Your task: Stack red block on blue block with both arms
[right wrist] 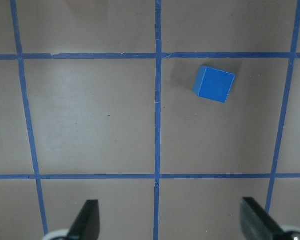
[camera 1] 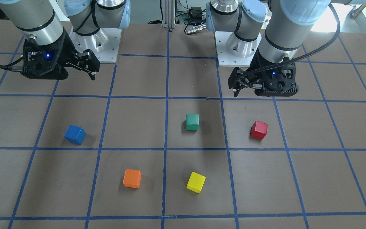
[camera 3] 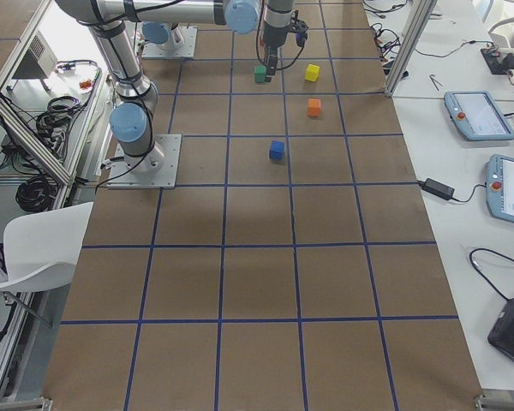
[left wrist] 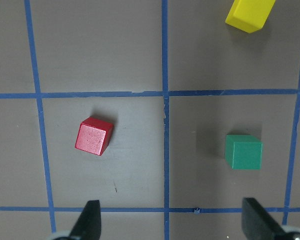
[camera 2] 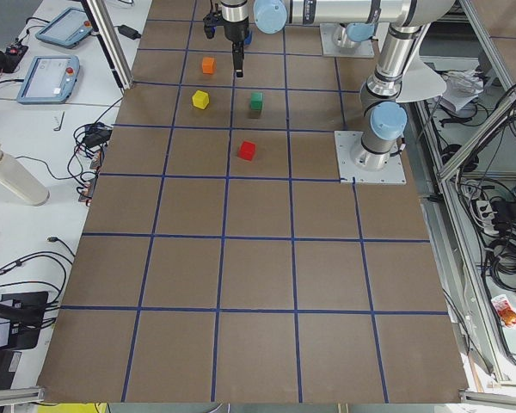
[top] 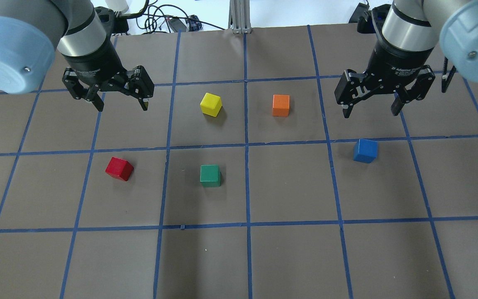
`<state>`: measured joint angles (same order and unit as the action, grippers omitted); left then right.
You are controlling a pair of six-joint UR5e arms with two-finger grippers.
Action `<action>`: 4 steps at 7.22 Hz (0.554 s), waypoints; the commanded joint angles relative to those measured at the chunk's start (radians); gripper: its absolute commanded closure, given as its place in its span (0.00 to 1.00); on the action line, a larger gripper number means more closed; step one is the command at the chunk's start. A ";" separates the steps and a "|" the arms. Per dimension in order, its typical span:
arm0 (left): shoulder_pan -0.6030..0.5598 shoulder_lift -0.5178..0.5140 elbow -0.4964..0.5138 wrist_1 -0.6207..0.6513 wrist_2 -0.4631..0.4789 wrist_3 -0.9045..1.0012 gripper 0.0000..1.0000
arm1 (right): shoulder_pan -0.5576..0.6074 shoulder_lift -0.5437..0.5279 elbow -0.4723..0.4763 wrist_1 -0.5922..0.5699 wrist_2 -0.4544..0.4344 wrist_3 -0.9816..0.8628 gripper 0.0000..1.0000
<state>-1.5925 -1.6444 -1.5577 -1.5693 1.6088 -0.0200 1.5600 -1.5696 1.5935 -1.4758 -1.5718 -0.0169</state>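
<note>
The red block [top: 119, 168] lies alone on the table, on my left side, and also shows in the left wrist view [left wrist: 93, 136]. My left gripper [top: 122, 106] hangs above the table just beyond it, open and empty. The blue block [top: 365, 150] lies on my right side and shows in the right wrist view [right wrist: 214, 84]. My right gripper [top: 371, 112] hangs above the table just beyond it, open and empty. The two blocks are far apart, with a green cube between them.
A green cube [top: 210, 175] sits between the red and blue blocks. A yellow cube [top: 210, 104] and an orange cube [top: 281, 105] sit farther out, between the two grippers. Blue tape lines divide the brown table [top: 288, 257] into squares.
</note>
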 commanded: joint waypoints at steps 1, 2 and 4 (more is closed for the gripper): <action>-0.006 0.003 -0.002 -0.003 0.002 -0.008 0.00 | 0.000 0.000 0.005 0.008 -0.002 0.000 0.00; -0.007 0.005 -0.001 -0.003 0.003 -0.008 0.00 | 0.000 0.000 0.003 0.008 -0.002 0.000 0.00; -0.007 0.008 0.001 -0.003 0.008 -0.008 0.00 | 0.000 0.002 0.003 0.008 -0.002 0.000 0.00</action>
<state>-1.5994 -1.6387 -1.5577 -1.5722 1.6144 -0.0274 1.5601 -1.5688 1.5949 -1.4683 -1.5738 -0.0169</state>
